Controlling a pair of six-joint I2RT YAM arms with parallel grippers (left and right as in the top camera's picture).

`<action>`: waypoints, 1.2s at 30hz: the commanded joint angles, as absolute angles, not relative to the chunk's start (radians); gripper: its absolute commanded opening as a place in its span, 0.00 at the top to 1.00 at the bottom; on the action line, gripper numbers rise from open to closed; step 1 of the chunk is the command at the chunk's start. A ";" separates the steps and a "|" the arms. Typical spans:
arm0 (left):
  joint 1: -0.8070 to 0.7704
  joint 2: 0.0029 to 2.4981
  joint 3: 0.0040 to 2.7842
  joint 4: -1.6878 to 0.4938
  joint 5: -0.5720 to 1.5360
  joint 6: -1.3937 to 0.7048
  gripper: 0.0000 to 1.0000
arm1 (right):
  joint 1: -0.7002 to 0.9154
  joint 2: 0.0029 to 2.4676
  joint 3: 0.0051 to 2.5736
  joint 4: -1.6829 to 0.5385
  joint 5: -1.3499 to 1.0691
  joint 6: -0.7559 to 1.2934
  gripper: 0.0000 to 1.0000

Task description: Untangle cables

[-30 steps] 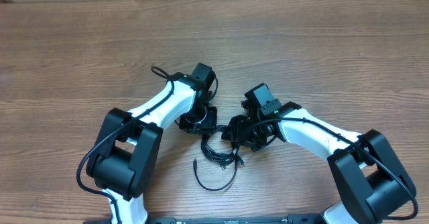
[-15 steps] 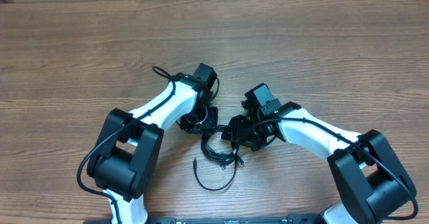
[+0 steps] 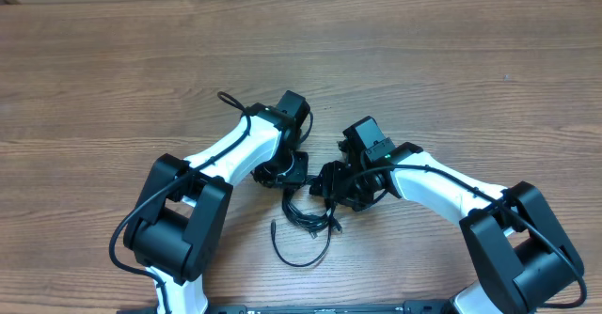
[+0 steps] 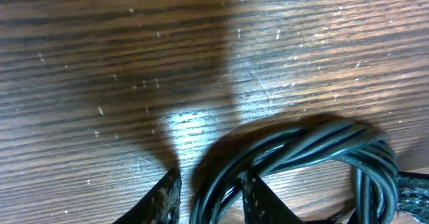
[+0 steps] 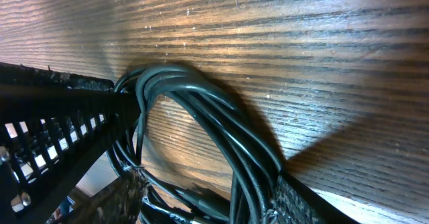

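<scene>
One wide wood-grain counter (image 3: 423, 60) fills the overhead view and carries everything else. Two white arms with black joints reach in from the near edge, the left arm (image 3: 230, 145) and the right arm (image 3: 442, 187), and they angle toward each other so their ends are near one another at the middle of the counter.

The left tool (image 4: 213, 198) is low over the wood. Its wrist view shows two dark fingertips (image 4: 167, 197) at the bottom edge, with a bunch of cords running up between them and curving off to the right. The strands fill nearly the whole gap, but this tool is still part open around the bunch.

The right tool (image 5: 204, 200) straddles a thicker arc of cords. A textured pad (image 5: 298, 197) sits against the strands on one side and a second finger is just beside them on the other. Whether it is pressing them or merely standing around them I cannot tell. A black mesh-covered part (image 5: 53, 130) crosses the left of that view, touching the arc.

The cables (image 3: 306, 215) lie as a small dark tangle on the counter between the two tools and slightly nearer the bases. A single loose loop (image 3: 303, 255) hangs out of the tangle toward the near edge, flat on the wood, and one cord end (image 3: 273, 227) points away to the left of it.
</scene>
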State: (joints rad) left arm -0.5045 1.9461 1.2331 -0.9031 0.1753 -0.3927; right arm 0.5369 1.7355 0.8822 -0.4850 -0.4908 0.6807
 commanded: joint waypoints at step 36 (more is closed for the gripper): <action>-0.524 1.969 1.166 -0.887 0.149 -0.408 0.55 | 0.543 1.766 0.869 -0.495 -0.465 0.684 0.20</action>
State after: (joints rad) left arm -0.5110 1.9327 1.2057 -0.8959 0.1360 -0.3943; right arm 0.5377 1.7332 0.8944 -0.4919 -0.5102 0.6884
